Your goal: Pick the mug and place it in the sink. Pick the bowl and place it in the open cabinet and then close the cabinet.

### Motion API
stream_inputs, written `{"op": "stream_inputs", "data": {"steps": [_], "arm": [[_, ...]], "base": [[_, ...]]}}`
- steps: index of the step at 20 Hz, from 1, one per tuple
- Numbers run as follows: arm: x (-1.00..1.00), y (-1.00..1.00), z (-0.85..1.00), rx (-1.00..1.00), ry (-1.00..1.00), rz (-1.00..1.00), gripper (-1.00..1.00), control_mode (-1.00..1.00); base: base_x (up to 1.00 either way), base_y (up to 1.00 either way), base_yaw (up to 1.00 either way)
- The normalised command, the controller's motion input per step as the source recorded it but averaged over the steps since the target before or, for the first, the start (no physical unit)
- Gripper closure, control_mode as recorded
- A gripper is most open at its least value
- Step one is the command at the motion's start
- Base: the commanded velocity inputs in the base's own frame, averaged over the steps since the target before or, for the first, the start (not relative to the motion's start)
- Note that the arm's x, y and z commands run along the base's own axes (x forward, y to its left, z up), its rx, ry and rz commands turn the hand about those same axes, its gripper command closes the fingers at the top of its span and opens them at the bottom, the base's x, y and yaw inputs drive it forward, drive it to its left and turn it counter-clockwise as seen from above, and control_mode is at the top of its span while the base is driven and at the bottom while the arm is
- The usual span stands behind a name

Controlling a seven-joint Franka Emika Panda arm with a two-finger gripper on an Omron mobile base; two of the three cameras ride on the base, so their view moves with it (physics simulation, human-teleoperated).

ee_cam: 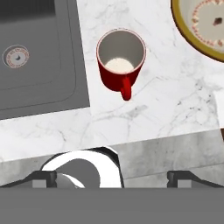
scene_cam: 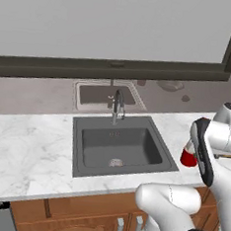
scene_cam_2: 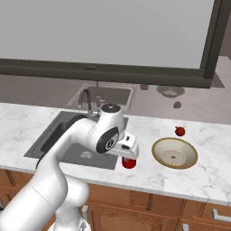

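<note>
The small red mug [ee_cam: 120,61] stands upright on the marble counter just right of the sink [ee_cam: 81,65], its handle pointing toward the counter's front edge. My gripper [ee_cam: 111,177] hangs open above the mug [scene_cam_2: 129,163], with nothing between its widely spread fingertips [ee_cam: 43,177]. The tan bowl [scene_cam_2: 174,153] with its cream inside sits on the counter to the right of the mug. The dark grey sink [scene_cam: 84,159] is empty, its drain showing. In the left base view the mug [scene_cam: 187,156] peeks out from behind my arm. The wall cabinet is out of view.
A chrome faucet [scene_cam: 117,107] rises behind the basin. A tiny red fruit [scene_cam_2: 180,131] lies behind the bowl. A large window [scene_cam: 115,23] spans the wall behind the counter. Wooden drawer fronts [scene_cam_2: 189,207] run below the counter edge.
</note>
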Motion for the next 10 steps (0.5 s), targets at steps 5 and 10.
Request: {"op": "stream_inputs", "data": {"steps": [5,10], "arm": [[0.03,0.0,-0.1,0.0,0.02,0.0,-1.0,-1.0],[0.0,-0.11,-0.22,0.0,0.05,0.04,-1.0,-1.0]], "base": [[0.0,0.0,0.0],[0.0,0.0,0.0]]}}
